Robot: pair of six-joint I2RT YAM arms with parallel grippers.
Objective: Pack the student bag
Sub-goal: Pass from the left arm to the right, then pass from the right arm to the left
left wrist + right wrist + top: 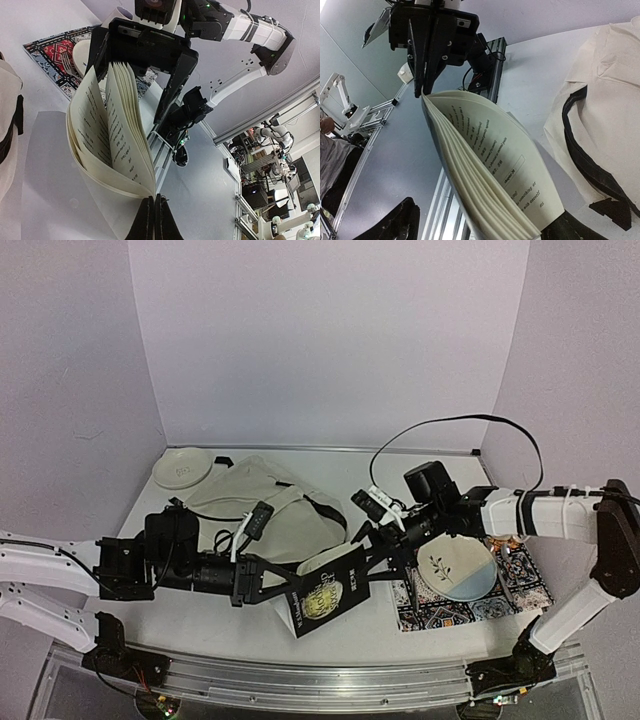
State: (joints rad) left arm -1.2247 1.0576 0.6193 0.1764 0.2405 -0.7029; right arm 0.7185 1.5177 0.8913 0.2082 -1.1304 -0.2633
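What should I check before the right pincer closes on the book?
1. Left pincer shut on the book: ok.
2. Right pincer open, one finger on each side of the book: ok.
3. Pages held together: not ok, they fan apart.
4. Bag mouth open to take the book: cannot tell.
5. Book apart from the plate on the mat: ok.
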